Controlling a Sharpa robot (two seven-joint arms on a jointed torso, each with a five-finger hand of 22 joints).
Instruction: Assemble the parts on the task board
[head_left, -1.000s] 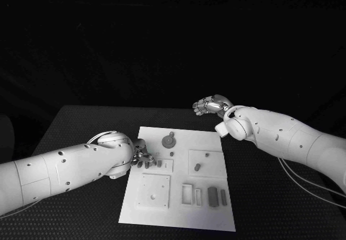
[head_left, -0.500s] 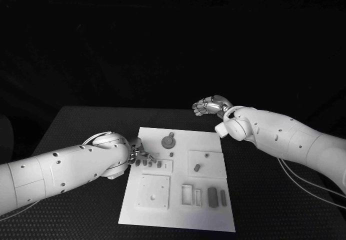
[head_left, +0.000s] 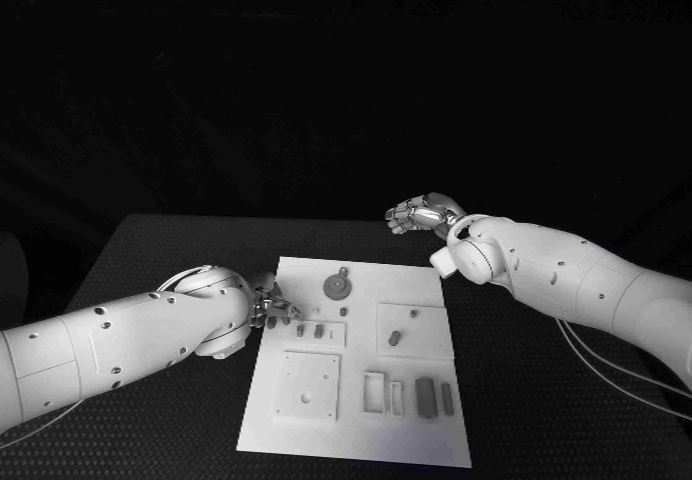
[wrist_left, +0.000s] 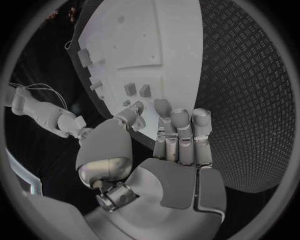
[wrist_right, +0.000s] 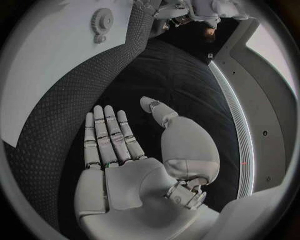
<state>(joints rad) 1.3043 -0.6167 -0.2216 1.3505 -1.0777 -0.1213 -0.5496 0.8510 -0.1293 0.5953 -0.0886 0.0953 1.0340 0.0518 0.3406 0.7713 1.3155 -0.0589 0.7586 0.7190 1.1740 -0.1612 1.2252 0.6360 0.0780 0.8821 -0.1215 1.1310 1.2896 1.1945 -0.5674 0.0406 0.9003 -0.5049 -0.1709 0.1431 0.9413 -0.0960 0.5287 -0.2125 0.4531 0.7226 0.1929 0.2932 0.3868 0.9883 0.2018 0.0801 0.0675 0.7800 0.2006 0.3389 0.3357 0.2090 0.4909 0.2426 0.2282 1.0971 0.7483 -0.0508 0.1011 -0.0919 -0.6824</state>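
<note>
Centre frame in the head view, the task board (head_left: 361, 375) lies on the table (head_left: 144, 260); the left hand (head_left: 274, 308) sits at its upper-left edge beside small parts (head_left: 309, 329), fingers partly hidden behind the arm. The right hand (head_left: 418, 213) hovers beyond the board. Left wrist view: fingers (wrist_left: 181, 135) bent, together, holding nothing; a careless sweep might knock the parts. Right wrist view: fingers (wrist_right: 106, 135) extended, empty.

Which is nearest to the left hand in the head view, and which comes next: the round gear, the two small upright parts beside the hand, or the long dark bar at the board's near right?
From the left hand:
1. Two small upright parts, just right of its fingers.
2. Round gear, toward the board's far end.
3. Long dark bar, at the board's near right.
</note>
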